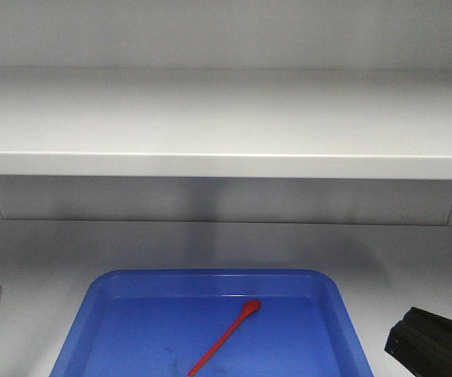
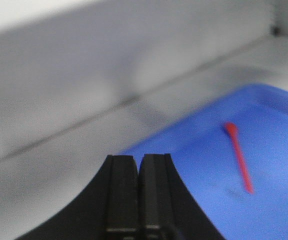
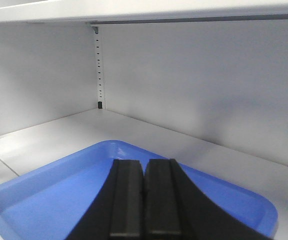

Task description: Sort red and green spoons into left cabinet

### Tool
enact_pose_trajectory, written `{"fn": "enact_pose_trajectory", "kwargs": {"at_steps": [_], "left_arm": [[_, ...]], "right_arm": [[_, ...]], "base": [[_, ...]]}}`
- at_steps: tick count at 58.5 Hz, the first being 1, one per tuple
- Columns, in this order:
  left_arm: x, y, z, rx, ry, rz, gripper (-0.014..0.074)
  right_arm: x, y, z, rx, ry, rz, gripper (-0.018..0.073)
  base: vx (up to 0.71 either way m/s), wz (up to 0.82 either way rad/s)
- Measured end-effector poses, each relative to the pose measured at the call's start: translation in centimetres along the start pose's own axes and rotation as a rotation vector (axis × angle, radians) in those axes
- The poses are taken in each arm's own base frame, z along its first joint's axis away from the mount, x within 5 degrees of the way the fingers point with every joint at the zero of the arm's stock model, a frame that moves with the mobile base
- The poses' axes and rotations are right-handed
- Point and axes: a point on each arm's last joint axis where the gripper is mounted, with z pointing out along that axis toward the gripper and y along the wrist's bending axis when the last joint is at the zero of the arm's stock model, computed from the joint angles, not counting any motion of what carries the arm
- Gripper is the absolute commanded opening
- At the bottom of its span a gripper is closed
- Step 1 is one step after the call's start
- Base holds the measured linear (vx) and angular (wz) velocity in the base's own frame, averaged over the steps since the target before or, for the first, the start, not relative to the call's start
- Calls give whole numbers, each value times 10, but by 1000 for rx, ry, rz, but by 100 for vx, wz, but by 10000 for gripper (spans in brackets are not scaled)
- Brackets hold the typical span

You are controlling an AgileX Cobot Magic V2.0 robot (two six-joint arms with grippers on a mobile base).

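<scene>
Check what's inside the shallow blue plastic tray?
One thin red plastic spoon lies in the shallow blue plastic tray. No green spoon visible; the tray's near part is cut off by the frame.

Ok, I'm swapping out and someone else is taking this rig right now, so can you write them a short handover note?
Left gripper: jaws shut, holding nothing, hanging to the left of the blue tray.
Right gripper: jaws shut, empty, to the right of the tray.
Red spoon: lying in the tray inside the cabinet, bowl end pointing to the back wall, handle running off the bottom of the front view.
Green spoon: not visible in any view.
Done: red spoon is in the cabinet.
Left: find the green spoon and place it in the cabinet too.
</scene>
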Motion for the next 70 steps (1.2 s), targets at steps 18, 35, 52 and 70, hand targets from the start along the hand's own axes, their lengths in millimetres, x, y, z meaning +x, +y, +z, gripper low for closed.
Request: {"fn": "enact_pose_trajectory", "kwargs": {"at_steps": [18,35,52,70], "left_arm": [[66,4,-39,-175,-224,-110,0],[170,-12,-54,-271,-277,-142,0],[175,-14,-58,-269,-290,-137,0],[179,-15,-57,-260,-246,-142,0]], "right_arm": [[0,0,0,0,0,0,-4],[0,0,0,0,0,0,-4],[0,0,0,-2,0,-2,-4],[0,0,0,-3,0,-3,-4]], "base": [[0,0],[0,0],[0,0],[0,0]]}}
